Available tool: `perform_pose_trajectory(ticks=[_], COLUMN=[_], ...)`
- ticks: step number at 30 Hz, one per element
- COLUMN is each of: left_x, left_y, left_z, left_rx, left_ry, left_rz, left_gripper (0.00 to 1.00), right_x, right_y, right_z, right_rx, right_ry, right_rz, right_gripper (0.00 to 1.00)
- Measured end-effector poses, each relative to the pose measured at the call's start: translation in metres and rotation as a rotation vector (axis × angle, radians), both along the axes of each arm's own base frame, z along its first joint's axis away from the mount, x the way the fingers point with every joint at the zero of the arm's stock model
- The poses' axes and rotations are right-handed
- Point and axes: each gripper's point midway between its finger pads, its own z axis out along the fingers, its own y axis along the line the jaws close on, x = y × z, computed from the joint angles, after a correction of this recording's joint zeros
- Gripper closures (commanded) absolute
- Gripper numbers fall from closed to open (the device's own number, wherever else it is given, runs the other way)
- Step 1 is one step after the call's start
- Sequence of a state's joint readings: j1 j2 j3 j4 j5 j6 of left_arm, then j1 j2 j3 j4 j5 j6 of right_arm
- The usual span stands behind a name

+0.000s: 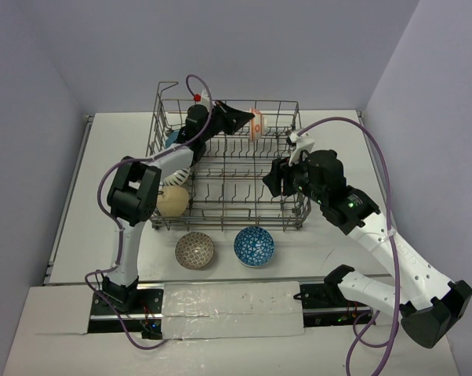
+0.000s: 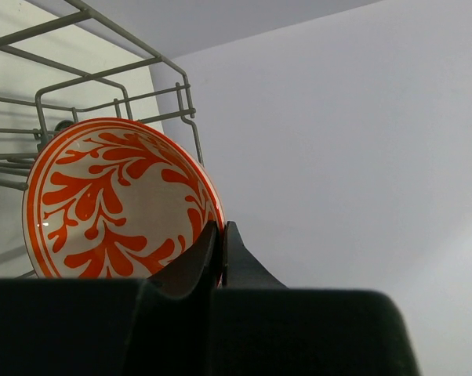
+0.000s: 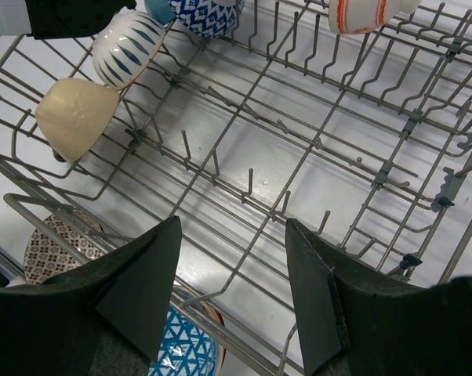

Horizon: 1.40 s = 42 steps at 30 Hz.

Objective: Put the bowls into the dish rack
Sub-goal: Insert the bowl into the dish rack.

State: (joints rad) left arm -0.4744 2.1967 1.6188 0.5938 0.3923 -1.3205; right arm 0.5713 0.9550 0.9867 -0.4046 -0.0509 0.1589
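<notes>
Grey metal wire dish rack (image 1: 228, 168)

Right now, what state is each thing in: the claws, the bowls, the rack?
dish rack: partly loaded
left gripper: shut on orange bowl
right gripper: open, empty
orange bowl: held on edge
cream bowl: tipped, in dish rack
striped bowl: tipped, in dish rack
blue bowl: upright, on table
brown bowl: upright, on table

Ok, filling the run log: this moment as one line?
left tool: shut on orange bowl, far side of dish rack | right tool: open, empty
</notes>
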Motion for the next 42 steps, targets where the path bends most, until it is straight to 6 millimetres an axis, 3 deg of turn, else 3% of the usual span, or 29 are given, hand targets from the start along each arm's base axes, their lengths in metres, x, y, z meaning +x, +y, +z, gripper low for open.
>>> perform_pose_trajectory(ticks=[13, 21, 31, 37, 42], left_x=[0.007, 0.008, 0.015, 0.015, 0.015], left_y=[0.005, 0.008, 0.021, 0.030, 0.030], left_z=[-0.006, -0.012, -0.031, -0.068, -0.074], left_rx=[-0.036, -0.026, 0.033, 0.153, 0.212], left_ry=[0.036, 0.062, 0.127, 0.219, 0.223], left_rz=[-0.031, -0.029, 0.012, 0.052, 0.060], left_gripper=[1.00, 0.69, 0.59, 0.57, 0.55], right_x=[-0.002, -0.004, -0.007, -0.006, -0.007], right_y=[0.003, 0.006, 0.009, 0.011, 0.014], right_z=[0.000, 0.000, 0.000, -0.004, -0.003], right_rx=[0.002, 0.006, 0.009, 0.005, 0.009], right_ry=[0.001, 0.002, 0.003, 0.016, 0.018], right_rz=[0.019, 0.046, 0.070, 0.079, 0.093], right_gripper=[0.37, 0.37, 0.37, 0.37, 0.37])
